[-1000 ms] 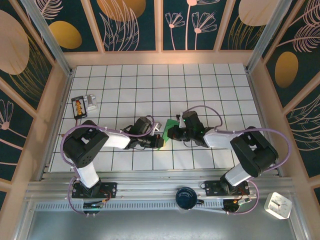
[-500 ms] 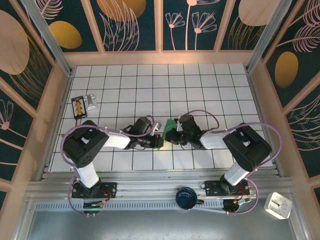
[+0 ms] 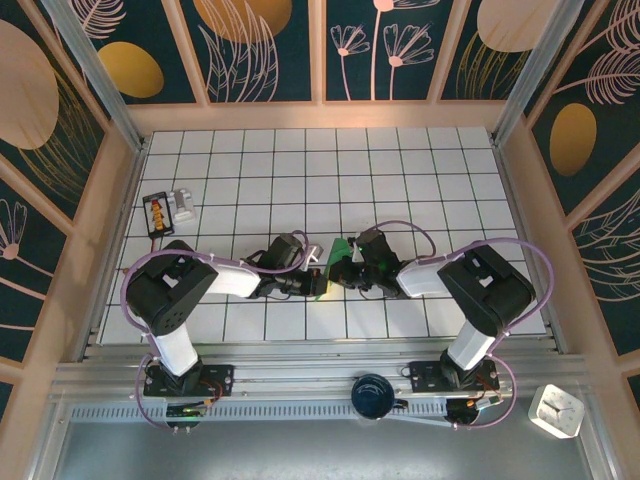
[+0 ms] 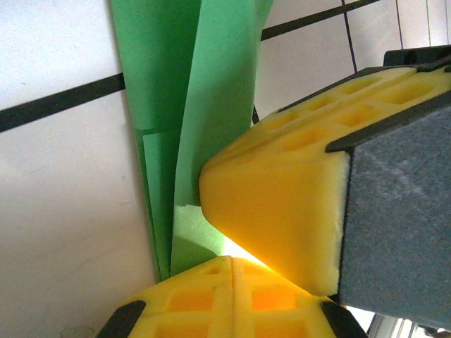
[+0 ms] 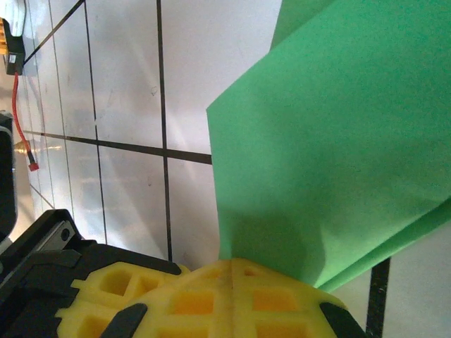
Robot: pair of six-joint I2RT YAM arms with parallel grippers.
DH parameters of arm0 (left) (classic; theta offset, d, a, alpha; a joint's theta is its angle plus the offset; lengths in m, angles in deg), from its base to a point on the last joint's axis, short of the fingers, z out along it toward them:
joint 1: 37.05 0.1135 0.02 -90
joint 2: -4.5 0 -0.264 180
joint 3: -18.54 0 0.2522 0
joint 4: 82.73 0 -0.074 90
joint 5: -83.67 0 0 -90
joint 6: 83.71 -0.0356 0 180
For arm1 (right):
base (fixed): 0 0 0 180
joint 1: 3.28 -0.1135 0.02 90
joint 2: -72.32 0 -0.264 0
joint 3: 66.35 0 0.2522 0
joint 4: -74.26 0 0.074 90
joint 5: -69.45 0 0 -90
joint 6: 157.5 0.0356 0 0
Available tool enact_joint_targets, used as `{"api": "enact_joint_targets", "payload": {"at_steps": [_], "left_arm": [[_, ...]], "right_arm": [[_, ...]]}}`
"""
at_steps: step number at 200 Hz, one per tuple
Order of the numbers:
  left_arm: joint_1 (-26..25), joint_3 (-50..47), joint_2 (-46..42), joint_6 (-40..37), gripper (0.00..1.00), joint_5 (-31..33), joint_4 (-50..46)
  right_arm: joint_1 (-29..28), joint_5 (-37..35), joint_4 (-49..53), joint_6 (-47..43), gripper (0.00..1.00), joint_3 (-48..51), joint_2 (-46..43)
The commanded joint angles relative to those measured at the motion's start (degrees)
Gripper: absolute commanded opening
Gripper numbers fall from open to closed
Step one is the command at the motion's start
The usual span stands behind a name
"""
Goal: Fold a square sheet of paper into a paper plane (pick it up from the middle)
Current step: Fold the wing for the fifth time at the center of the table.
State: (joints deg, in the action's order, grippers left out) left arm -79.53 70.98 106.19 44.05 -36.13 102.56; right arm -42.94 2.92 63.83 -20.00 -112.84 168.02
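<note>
The square sheet of paper [image 3: 340, 247] is green, creased into long flaps, and lies between my two grippers in the middle of the tiled table. In the left wrist view its folded layers [image 4: 190, 105] run up from my left gripper [image 4: 232, 262], whose yellow fingers are shut, with the paper passing beside and under the left fingertip. A yellow finger [image 4: 282, 197] of the right gripper presses in close from the right. My right gripper [image 5: 232, 262] is shut, with a broad green flap [image 5: 331, 141] rising from its tips. From above, the left gripper [image 3: 318, 283] and right gripper [image 3: 338, 268] nearly touch.
A black and yellow device with a white block [image 3: 167, 209] sits at the table's left side, its red wire [image 5: 21, 120] showing in the right wrist view. A dark round object [image 3: 372, 393] and a white clock-like box [image 3: 556, 410] sit off the table near the front rail. Wooden walls ring the table.
The right gripper closed its last bit and shifted slightly left toward the left gripper, its arm swinging inward. Less green paper shows from above. The left arm has stayed put.
</note>
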Motion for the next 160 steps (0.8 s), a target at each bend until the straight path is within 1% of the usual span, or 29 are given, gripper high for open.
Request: {"api": "enact_joint_targets", "payload": {"at_steps": [1,46,113,127,132,160], "left_arm": [[0.0,-2.4,3.7,-1.4,0.00,3.0,-11.5],[0.1,-2.3,3.7,-1.4,0.00,2.9,-11.6],[0.1,-3.0,3.7,-1.9,0.00,2.6,-12.4],[0.1,-3.5,3.7,-2.0,0.00,2.6,-12.3],[0.0,-3.6,3.6,-2.0,0.00,2.5,-12.3],[0.1,-4.3,3.6,-2.2,0.00,2.6,-12.3]], "right_arm": [[0.0,-2.4,3.5,0.1,0.05,-0.5,1.1],[2.5,-2.8,4.9,-1.3,0.04,-0.2,2.0],[7.9,-2.4,8.2,-6.8,0.04,-2.1,3.0],[7.9,-2.3,8.8,-8.1,0.04,-2.6,3.4],[9.9,-2.3,9.0,-8.5,0.04,-2.8,3.6],[12.6,-1.7,9.8,-10.7,0.04,-4.1,4.9]]}}
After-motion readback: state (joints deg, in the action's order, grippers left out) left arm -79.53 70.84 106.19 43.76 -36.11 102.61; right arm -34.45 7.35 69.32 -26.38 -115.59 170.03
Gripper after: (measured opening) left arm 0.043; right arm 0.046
